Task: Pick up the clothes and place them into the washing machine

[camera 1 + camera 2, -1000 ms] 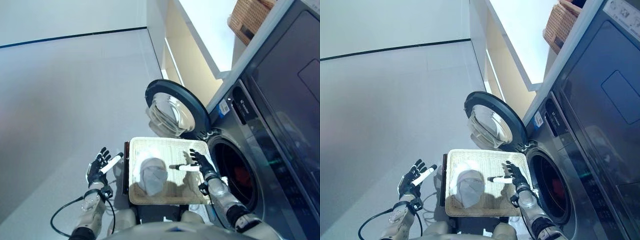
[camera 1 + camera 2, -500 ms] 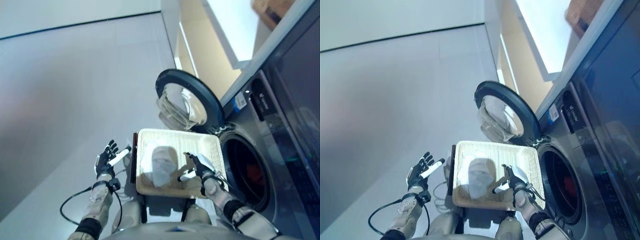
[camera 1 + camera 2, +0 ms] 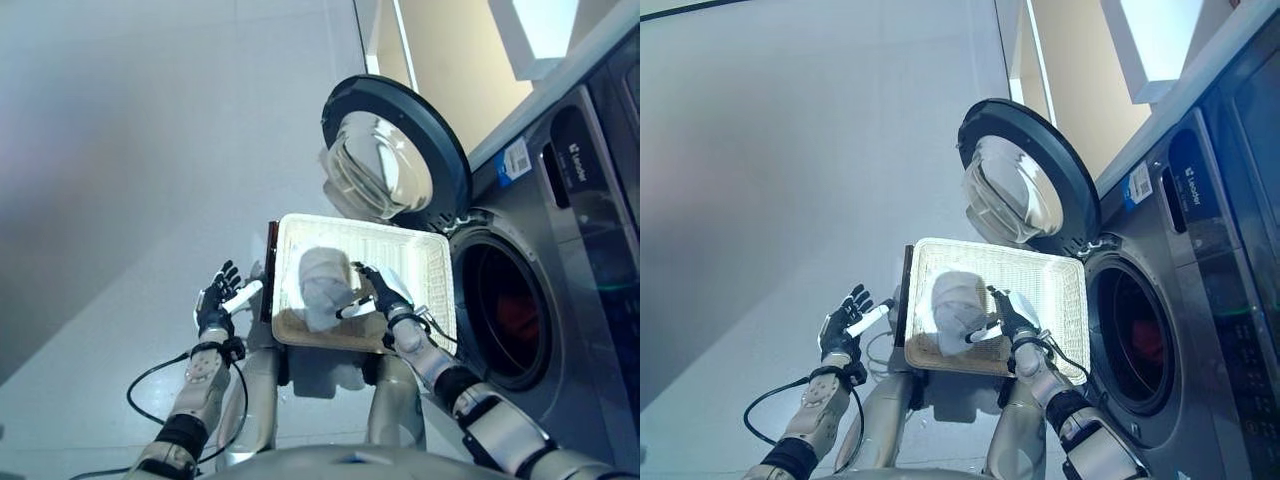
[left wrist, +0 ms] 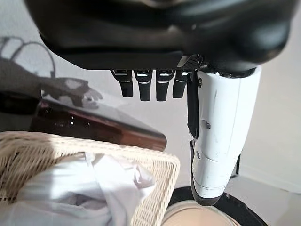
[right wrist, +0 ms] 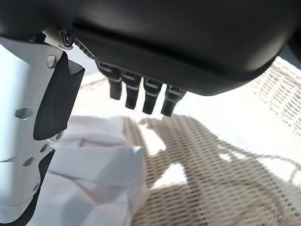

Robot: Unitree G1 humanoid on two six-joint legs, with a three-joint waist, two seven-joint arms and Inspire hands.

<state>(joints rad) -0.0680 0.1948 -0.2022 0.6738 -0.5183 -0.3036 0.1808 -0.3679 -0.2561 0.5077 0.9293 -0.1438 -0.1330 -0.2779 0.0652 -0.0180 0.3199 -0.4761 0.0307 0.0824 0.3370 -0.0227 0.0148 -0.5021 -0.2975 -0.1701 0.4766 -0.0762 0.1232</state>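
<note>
Since a second ago the right hand [image 3: 375, 293] has come across the wicker basket [image 3: 432, 262] from its washer-side half to the edge of the clothes [image 3: 322, 285], and the head camera has tilted down, so the whole scene sits differently in both eye views. Its fingers [image 5: 141, 94] are straight and spread above the weave, and its white-covered thumb [image 5: 23, 155] lies just beside the pale bundle — nothing is pinched or gripped yet. In the right wrist view the cloth shows as crumpled white folds close under the thumb, with the hand's shadow falling on the bare wicker next to it.

Off to the robot's left, the left hand [image 3: 218, 303] hangs over the grey floor [image 3: 120, 150], apart from the basket's near corner. Its fingers [image 4: 146, 87] are extended and relaxed, holding nothing, with the white thumb [image 4: 221, 136] straight alongside them.

The clothes lie bunched in the left half of the basket, which rests level on a dark stand [image 4: 94, 125] in front of the robot. Beyond the basket the round door [image 3: 395, 150] of the washing machine [image 3: 590, 300] stands swung open — the drum opening [image 3: 505, 315] is just to the basket's right, with something red showing dimly inside.
</note>
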